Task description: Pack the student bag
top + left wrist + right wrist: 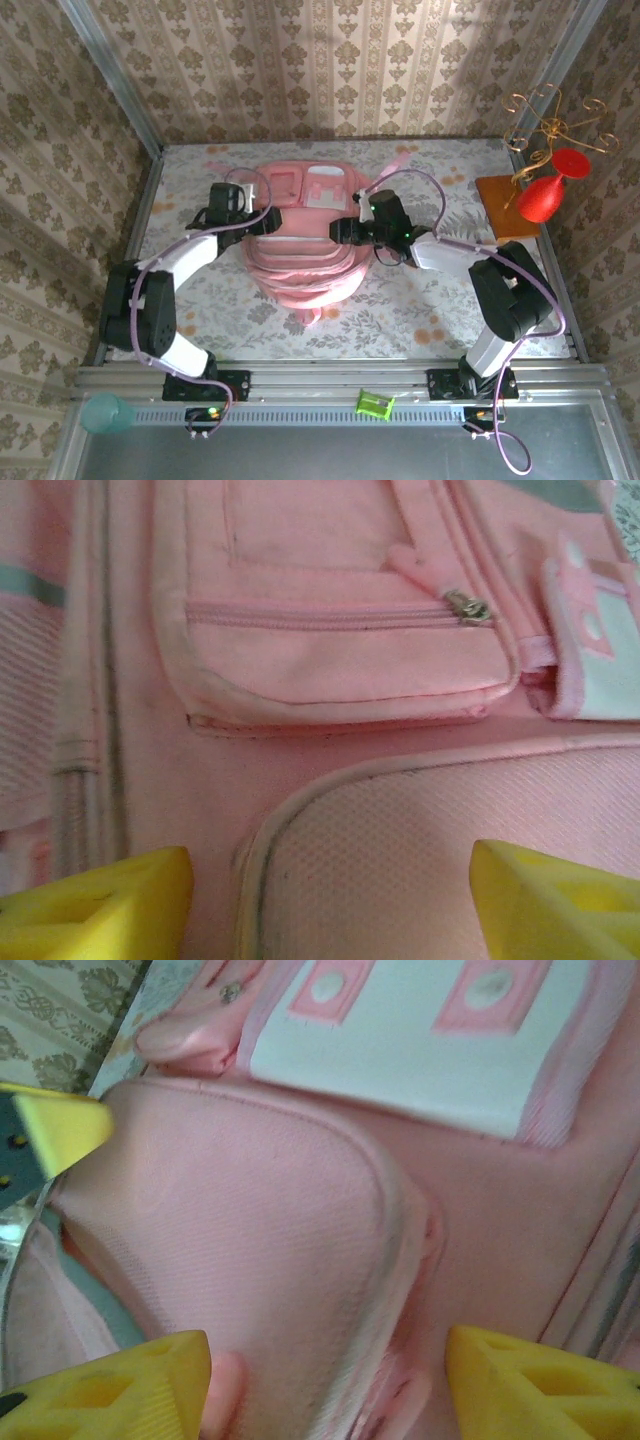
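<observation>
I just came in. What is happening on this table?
A pink student bag lies on the table, with one robot gripper at each side of it. The left gripper hangs open above a zipped front pocket. The right gripper is open too, its fingers on either side of a rounded pocket. Neither holds anything at this moment.

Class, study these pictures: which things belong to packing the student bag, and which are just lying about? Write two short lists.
Belongs to the job:
- student bag
- left gripper, open over the bag
- right gripper, open over the bag

Just lying about:
- red glasses by a gold wire stand, on a wooden board
- small green block on the front rail
- teal cup
</observation>
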Motion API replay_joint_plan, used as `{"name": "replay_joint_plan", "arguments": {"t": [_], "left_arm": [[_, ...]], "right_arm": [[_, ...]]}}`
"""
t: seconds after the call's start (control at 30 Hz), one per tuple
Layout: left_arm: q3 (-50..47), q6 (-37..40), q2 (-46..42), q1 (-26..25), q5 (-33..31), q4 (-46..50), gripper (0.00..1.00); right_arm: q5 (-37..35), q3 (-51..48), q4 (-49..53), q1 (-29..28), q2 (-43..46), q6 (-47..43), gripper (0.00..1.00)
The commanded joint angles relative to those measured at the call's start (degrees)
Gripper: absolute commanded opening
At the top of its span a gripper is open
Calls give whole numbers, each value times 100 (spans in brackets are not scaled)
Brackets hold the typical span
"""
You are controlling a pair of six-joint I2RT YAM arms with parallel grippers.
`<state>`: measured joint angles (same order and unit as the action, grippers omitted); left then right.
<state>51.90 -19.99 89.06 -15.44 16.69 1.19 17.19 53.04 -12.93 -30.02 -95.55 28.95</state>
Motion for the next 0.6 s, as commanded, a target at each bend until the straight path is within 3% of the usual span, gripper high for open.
{"name": "replay_joint_plan", "arguments": {"t": [0.0,0.2,0.4,0.57], "left_arm": [[365,-139,306,-50,542,164,70],[993,180,844,-21,488,468,70],[1300,323,1167,124,458,687,64],[1220,277,1137,147,458,588,64]], "right_arm": [[346,-222,-109,-359,308,329,64],[56,-384,131,-751,849,-282,64],[-108,-555,692,-742,1075,-1803,64],[-71,-724,478,-630,1110,-2889,63]]}}
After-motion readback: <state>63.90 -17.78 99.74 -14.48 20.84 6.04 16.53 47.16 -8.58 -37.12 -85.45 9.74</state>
